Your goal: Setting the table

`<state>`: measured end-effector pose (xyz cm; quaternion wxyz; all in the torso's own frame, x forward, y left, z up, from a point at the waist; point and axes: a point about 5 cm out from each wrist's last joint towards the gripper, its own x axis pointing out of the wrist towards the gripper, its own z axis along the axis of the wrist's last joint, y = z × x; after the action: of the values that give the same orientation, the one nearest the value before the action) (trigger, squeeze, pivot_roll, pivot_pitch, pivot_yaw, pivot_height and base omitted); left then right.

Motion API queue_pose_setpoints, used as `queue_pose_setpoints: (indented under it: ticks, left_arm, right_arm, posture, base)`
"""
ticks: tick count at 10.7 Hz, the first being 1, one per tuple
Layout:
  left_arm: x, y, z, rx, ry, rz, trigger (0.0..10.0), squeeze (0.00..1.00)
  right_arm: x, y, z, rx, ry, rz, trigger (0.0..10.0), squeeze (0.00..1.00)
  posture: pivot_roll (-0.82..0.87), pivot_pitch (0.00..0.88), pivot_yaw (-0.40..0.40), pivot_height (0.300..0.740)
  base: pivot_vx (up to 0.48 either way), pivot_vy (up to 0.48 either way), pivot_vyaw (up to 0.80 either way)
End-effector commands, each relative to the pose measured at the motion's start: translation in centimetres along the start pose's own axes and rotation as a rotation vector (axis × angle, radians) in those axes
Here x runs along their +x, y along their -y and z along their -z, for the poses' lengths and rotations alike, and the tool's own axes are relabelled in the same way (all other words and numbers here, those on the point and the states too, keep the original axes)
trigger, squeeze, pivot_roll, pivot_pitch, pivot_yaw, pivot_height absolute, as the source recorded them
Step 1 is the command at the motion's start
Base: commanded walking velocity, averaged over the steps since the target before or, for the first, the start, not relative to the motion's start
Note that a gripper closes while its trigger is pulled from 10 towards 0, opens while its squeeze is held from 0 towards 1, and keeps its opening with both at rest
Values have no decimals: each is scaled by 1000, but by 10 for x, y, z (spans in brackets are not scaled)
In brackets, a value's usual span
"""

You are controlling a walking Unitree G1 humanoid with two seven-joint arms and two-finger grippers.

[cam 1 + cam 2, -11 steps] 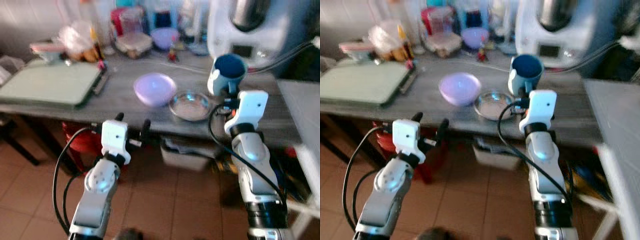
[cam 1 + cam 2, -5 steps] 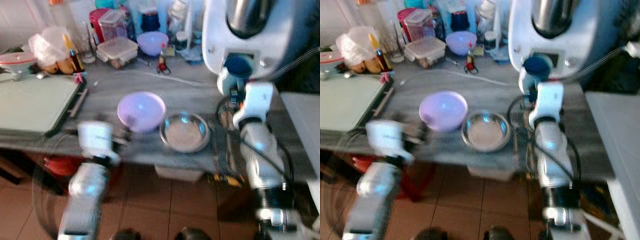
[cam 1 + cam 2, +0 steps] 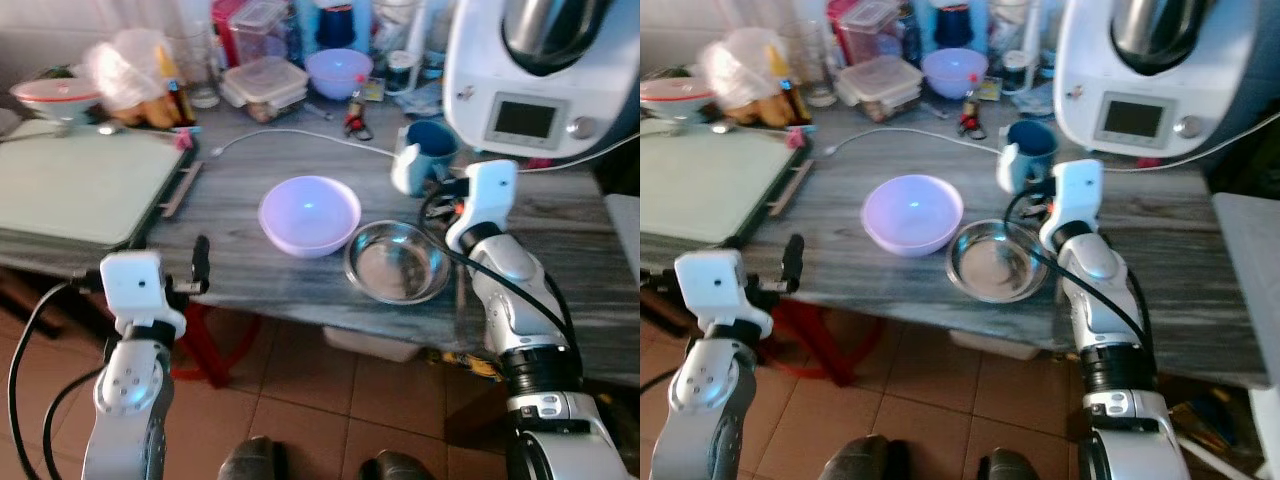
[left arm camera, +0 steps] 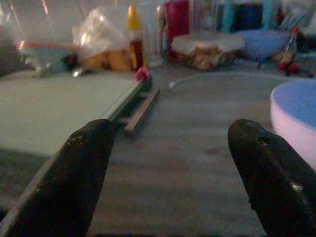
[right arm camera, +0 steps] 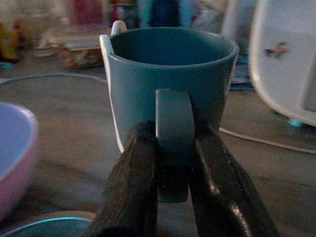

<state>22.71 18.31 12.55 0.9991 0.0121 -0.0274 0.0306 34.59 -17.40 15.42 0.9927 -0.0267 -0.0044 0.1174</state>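
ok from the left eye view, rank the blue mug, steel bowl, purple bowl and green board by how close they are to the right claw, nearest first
1. Blue mug: the right claw is clamped on its handle.
2. Steel bowl: on the table just beside that arm.
3. Purple bowl: next along, toward the robot's left.
4. Green board: at the table's far left end.

Home kitchen. Grey wood-grain surface (image 3: 250, 260) crowded with a white countertop cooking machine (image 3: 530, 80), clear plastic food containers (image 3: 262, 82) and condiment bottles (image 3: 180, 95). Terracotta tile floor (image 3: 330, 400) below.
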Motion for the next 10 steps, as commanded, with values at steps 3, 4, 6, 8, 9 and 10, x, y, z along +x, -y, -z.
queue_pose_setpoints:
  ticks: [3,4,6,8,9,10]
  left_arm:
    - [-2,4,-5,-3,-4,22,10000,0]
    - [-2,4,-5,-5,-6,25,10000,0]
    - [-2,6,-5,-7,-11,33,10000,0]
    - [-2,8,-5,-14,-14,42,10000,0]
    - [-1,9,-4,-15,-15,44,10000,0]
    - [0,10,-4,-16,-15,46,10000,0]
  right_arm:
    - [7,-4,1,11,-33,-67,10000,0]
    - [6,-3,7,9,-66,-62,10000,0]
    - [4,-3,12,9,-84,-61,10000,0]
    - [-4,-3,17,0,-99,-56,10000,1000]
    - [-8,-2,18,3,-104,-38,10000,1000]
    - [-16,-3,17,-9,-96,-33,10000,1000]
  posture:
    - [68,125,42,740]
    - [69,129,41,740]
    - [68,132,41,740]
    - [60,130,38,740]
    - [51,128,36,740]
    - [45,127,34,740]
  base:
    - [0,0,0]
    - [0,0,0]
    - [0,0,0]
    - [0,0,0]
    - [0,0,0]
    - [0,0,0]
